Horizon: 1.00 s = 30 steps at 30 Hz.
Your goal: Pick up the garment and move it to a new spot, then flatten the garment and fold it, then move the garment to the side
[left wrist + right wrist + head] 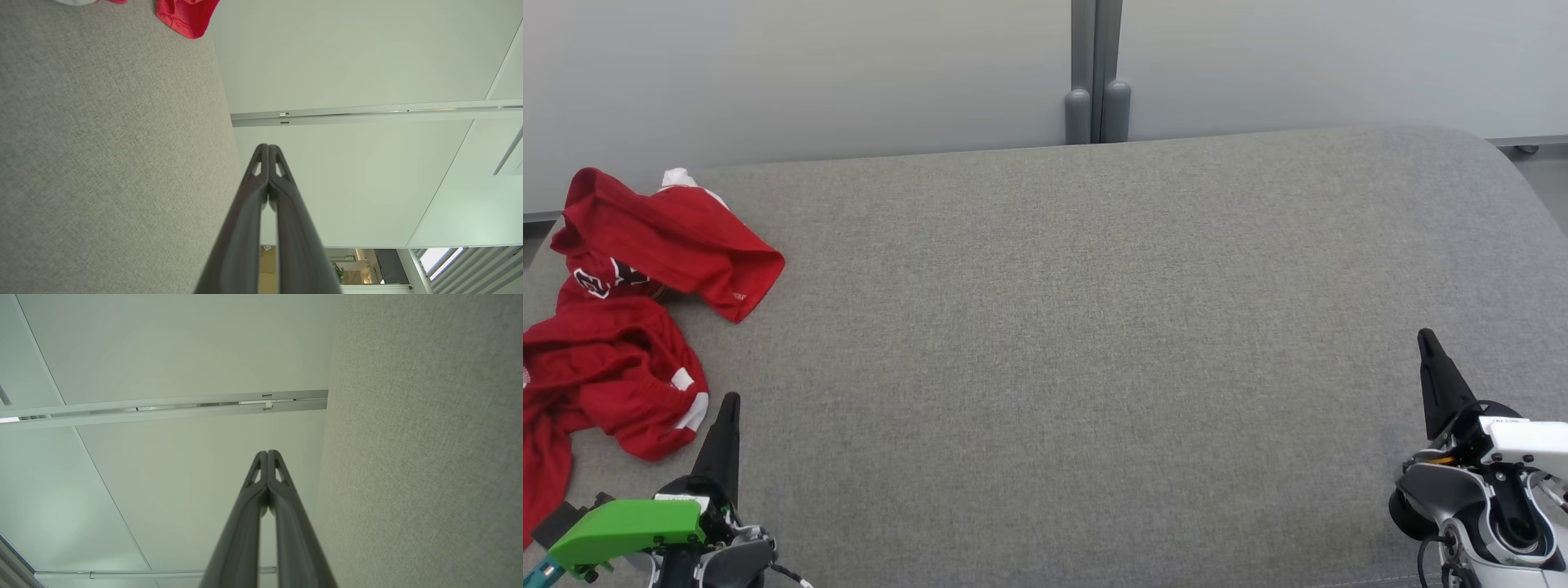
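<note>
here the red garment (629,327) lies crumpled along the left edge of the grey fabric surface (1094,343), reaching from near the far left corner down toward the near one. it is bunched into loose folds, with white trim and a dark-and-white print showing, and its left side runs out of the head view. the left hand (729,402) is at the near left corner, just beside the near end of the garment but not touching it. its two dark fingers are pressed together into a single point and hold nothing. a green part (629,523) sits at its wrist. in the left wrist view the fingers (245,228) meet at their tips, and a red corner of the garment shows at the top edge of that view, well apart from them. the right hand (1427,336) is at the near right corner of the surface, well apart from the garment, also fully closed and empty. in the right wrist view its fingers (294,522) touch tip to tip, with grey fabric to one side. behind the far edge stands a pale wall panel (809,73) with a grey post (1097,73) at its middle.
</note>
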Tool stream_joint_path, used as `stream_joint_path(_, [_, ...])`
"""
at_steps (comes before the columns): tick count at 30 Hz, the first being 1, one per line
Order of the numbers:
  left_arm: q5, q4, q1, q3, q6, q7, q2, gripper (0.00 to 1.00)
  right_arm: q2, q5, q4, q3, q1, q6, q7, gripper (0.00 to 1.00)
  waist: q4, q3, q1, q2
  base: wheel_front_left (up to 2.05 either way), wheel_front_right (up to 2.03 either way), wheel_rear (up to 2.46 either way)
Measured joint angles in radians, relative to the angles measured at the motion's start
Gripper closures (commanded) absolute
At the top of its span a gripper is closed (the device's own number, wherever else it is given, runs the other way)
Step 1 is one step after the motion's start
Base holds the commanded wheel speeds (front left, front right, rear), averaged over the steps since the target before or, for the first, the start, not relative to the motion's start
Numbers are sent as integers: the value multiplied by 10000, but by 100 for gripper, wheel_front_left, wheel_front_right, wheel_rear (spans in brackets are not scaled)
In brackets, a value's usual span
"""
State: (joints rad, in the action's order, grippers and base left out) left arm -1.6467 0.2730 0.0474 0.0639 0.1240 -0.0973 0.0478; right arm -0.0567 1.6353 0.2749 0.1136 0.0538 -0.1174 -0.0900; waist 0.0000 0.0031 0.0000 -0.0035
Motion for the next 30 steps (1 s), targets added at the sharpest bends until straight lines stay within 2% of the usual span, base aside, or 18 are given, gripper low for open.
stream_joint_path(30, [0, 0, 0, 6, 0, -2, -6, 100, 6, -4, 0, 12, 1, 0, -2, 100, 0, 0, 0, 0, 0, 0, 0])
